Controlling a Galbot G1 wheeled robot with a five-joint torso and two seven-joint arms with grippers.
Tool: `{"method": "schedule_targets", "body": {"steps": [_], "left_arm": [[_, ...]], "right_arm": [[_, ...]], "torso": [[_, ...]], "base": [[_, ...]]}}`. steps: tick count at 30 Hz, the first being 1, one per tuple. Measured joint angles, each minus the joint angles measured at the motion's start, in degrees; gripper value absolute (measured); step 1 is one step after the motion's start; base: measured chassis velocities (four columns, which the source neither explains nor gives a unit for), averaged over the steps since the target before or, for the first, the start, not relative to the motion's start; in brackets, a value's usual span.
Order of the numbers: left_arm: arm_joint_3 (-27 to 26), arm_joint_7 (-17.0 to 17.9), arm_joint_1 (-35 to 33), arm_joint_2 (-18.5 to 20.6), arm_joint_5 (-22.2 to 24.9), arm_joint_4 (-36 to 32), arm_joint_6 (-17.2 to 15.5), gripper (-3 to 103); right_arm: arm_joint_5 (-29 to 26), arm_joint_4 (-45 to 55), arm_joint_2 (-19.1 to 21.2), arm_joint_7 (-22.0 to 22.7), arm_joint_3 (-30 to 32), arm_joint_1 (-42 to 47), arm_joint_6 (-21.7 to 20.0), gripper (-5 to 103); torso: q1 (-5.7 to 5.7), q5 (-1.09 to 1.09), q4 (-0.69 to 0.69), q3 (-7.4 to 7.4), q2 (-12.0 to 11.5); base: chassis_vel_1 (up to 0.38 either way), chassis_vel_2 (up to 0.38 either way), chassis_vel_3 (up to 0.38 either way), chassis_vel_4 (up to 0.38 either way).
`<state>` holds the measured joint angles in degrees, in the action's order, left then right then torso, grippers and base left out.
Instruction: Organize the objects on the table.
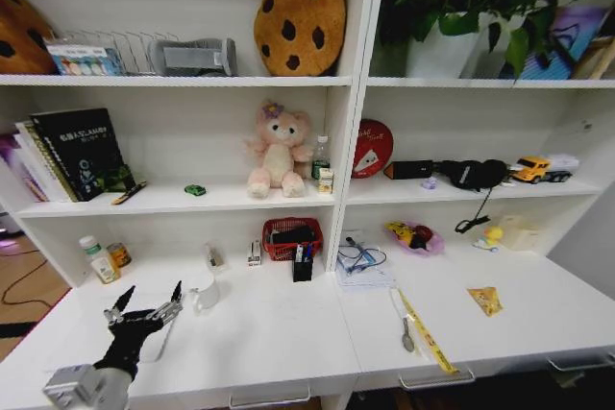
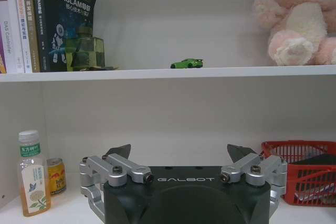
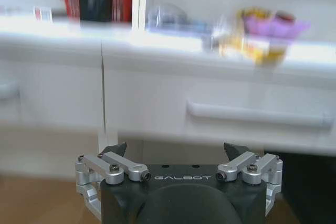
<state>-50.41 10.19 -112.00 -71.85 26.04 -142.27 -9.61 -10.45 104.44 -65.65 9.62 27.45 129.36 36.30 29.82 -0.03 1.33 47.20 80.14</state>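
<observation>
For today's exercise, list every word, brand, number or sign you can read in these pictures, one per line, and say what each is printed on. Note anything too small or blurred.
"GALBOT": on the black body of the open left gripper.
"GALBOT": on the black body of the open right gripper, held below the white desk.
"SLAM", among Chinese characters: on the dark upright book.
"DAG Controller": on the white book spine.
Green label of the small clear bottle: too small.
</observation>
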Motion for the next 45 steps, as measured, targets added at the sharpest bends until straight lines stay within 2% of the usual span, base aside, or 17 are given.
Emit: {"method": "schedule_targets", "body": {"steps": [1, 3, 5, 6, 8, 9, 10, 12, 14, 15, 17, 24, 35, 39, 40, 42, 45], "left_arm": [[0.0, 0.0, 0.0, 0.0, 0.0, 0.0, 0.0, 100], [0.0, 0.0, 0.0, 0.0, 0.0, 0.0, 0.0, 100], [0.0, 0.0, 0.0, 0.0, 0.0, 0.0, 0.0, 100], [0.0, 0.0, 0.0, 0.0, 0.0, 0.0, 0.0, 100], [0.0, 0.0, 0.0, 0.0, 0.0, 0.0, 0.0, 100], [0.0, 0.0, 0.0, 0.0, 0.0, 0.0, 0.0, 100], [0.0, 0.0, 0.0, 0.0, 0.0, 0.0, 0.0, 100], [0.0, 0.0, 0.0, 0.0, 0.0, 0.0, 0.0, 100], [0.0, 0.0, 0.0, 0.0, 0.0, 0.0, 0.0, 100], [0.0, 0.0, 0.0, 0.0, 0.0, 0.0, 0.0, 100], [0.0, 0.0, 0.0, 0.0, 0.0, 0.0, 0.0, 100], [0.0, 0.0, 0.0, 0.0, 0.0, 0.0, 0.0, 100], [0.0, 0.0, 0.0, 0.0, 0.0, 0.0, 0.0, 100], [0.0, 0.0, 0.0, 0.0, 0.0, 0.0, 0.0, 100], [0.0, 0.0, 0.0, 0.0, 0.0, 0.0, 0.0, 100], [0.0, 0.0, 0.0, 0.0, 0.0, 0.0, 0.0, 100], [0.0, 0.0, 0.0, 0.0, 0.0, 0.0, 0.0, 100]], "right_arm": [[-1.3, 6.9, 0.0, 0.7, 1.0, 1.8, -0.9, 100], [-2.6, 11.4, 0.0, 1.0, 1.8, 2.2, -2.2, 100], [-8.1, 21.0, -0.3, 2.6, 4.7, 1.5, -8.9, 100], [-8.1, 21.0, -0.3, 2.6, 4.7, 1.5, -8.9, 100], [-13.8, 25.8, -0.7, 7.8, 7.8, -2.0, -18.2, 100], [-13.8, 25.8, -0.7, 7.8, 7.8, -2.0, -18.2, 100], [-16.0, 26.3, -1.1, 12.9, 9.7, -6.2, -23.1, 100], [-16.5, 26.0, -1.0, 14.6, 10.7, -8.2, -24.4, 100], [-20.6, 23.7, 2.4, 17.6, 16.7, -16.6, -28.8, 100], [-20.6, 23.7, 2.4, 17.6, 16.7, -16.6, -28.8, 100], [-25.0, 22.9, 5.0, 17.7, 19.7, -19.4, -30.4, 100], [-32.2, 21.5, 6.1, 17.6, 22.6, -22.0, -32.4, 100], [-31.0, 19.1, 6.1, 17.3, 22.1, -23.6, -33.2, 100], [-30.3, 20.2, 6.3, 16.6, 21.8, -23.7, -33.7, 100], [-30.2, 21.3, 6.4, 16.1, 20.9, -23.7, -33.7, 100], [-30.3, 22.4, 6.4, 15.6, 20.0, -23.8, -33.9, 100], [-31.5, 23.9, 6.7, 15.7, 18.3, -25.3, -36.7, 100]], "torso": [[0.00, 0.03, 0.00, 0.00, 0.0], [0.00, 0.02, 0.00, 0.00, 0.0], [0.01, 0.02, -0.01, 0.01, 0.0], [0.01, 0.02, -0.01, 0.01, 0.0], [0.02, 0.00, -0.02, 0.01, 0.0], [0.02, 0.00, -0.02, 0.01, 0.0], [0.02, 0.03, 0.02, 0.01, 0.0], [0.01, 0.06, 0.03, 0.01, 0.0], [0.02, 0.07, -0.01, 0.02, 0.0], [0.02, 0.07, -0.01, 0.02, 0.0], [0.03, 0.03, -0.02, 0.02, 0.0], [0.02, 0.03, 0.01, 0.02, 0.0], [0.02, 0.05, 0.00, 0.01, 0.0], [0.02, 0.01, 0.00, 0.02, 0.0], [0.01, 0.07, 0.00, 0.01, 0.0], [0.03, 0.01, 0.02, 0.02, 0.0], [0.00, 0.08, -0.02, 0.00, 0.0]], "base": [[0.000, 0.000, 0.000, 0.000], [0.000, 0.000, 0.000, 0.000], [0.000, 0.000, 0.000, 0.000], [0.000, 0.000, 0.000, 0.000], [0.000, 0.000, 0.000, 0.000], [0.000, 0.000, 0.000, 0.000], [0.000, 0.000, 0.000, 0.000], [0.000, 0.000, 0.000, 0.000], [0.000, 0.000, 0.000, 0.000], [0.000, 0.000, 0.000, 0.000], [0.000, 0.000, 0.000, 0.000], [-0.005, -0.008, 0.003, 0.005], [-0.148, -0.142, 0.147, 0.144], [-0.247, -0.245, 0.237, 0.236], [-0.250, -0.255, 0.234, 0.265], [-0.244, -0.247, 0.234, 0.258], [-0.192, -0.219, 0.182, 0.178]]}}
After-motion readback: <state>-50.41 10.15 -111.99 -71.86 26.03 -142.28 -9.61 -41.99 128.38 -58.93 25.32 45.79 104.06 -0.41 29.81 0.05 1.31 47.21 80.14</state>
